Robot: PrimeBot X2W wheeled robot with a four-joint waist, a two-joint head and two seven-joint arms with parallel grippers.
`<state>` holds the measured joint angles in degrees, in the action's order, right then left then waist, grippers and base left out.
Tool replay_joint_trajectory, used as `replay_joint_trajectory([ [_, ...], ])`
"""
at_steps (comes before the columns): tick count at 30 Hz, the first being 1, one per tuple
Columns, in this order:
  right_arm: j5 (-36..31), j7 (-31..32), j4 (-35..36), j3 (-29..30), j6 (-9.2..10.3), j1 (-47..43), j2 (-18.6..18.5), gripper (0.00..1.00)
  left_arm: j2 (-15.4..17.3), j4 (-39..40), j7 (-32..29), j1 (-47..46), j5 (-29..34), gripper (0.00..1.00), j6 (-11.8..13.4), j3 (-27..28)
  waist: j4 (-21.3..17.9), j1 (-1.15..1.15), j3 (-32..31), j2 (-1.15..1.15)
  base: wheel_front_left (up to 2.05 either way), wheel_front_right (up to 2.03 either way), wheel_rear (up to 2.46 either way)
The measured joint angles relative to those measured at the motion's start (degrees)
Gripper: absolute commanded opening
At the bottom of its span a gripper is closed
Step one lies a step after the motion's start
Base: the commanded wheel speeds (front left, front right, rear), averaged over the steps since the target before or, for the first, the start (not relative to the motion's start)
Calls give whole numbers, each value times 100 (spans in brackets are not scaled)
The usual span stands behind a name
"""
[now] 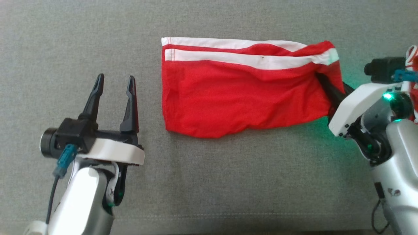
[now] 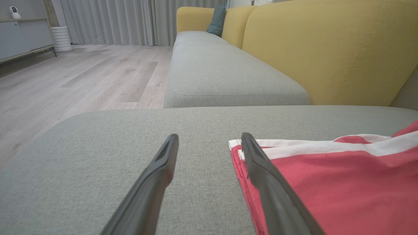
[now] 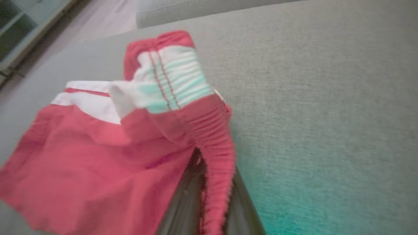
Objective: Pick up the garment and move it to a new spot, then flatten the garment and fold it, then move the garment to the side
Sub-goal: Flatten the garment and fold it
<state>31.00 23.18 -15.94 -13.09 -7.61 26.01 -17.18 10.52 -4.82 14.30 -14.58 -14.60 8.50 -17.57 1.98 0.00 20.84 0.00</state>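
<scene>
My right claw pinched the garment at its waistband end, its length running toward my left claw, agape beside it.

Home living room: sofa, curtains

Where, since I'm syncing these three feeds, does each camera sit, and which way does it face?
Head view: on the head, facing down at the red garment on the grey cushion; left gripper open lower left, right gripper at the garment's right end.
Left wrist view: on the left wrist, low, facing along its open fingers across the cushion toward a yellow sofa back.
Right wrist view: on the right wrist, facing along fingers pinching the garment's waistband.
Shared: all three show garment and cushion.
</scene>
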Motion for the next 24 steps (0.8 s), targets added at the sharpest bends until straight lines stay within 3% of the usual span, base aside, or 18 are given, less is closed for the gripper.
replay_joint_trajectory([
  [3, 694, 426, 300, 71, 1, -51, 99, 0, -8, -31, 0, 29, 37, 100, -8, 0, 4, 0, -77, 0, 0, 0, 0],
  [11, 2592, 1705, 745, 467, 1, -132, 793, 0, -88, -60, 0, 37, 53, 100, -51, -14, 117, 0, -195, 0, 0, 0, 0],
  [17, 3004, 2028, 426, 375, 1, 46, 1226, 0, -155, -64, 0, 34, 89, 100, -101, -21, 265, 0, -139, 0, 0, 0, 0],
  [24, 3045, 1572, -94, -182, 2, 612, 1296, 0, -220, -81, 1, 23, 89, 100, -147, -21, 423, 0, -60, 0, 0, 0, 0],
])
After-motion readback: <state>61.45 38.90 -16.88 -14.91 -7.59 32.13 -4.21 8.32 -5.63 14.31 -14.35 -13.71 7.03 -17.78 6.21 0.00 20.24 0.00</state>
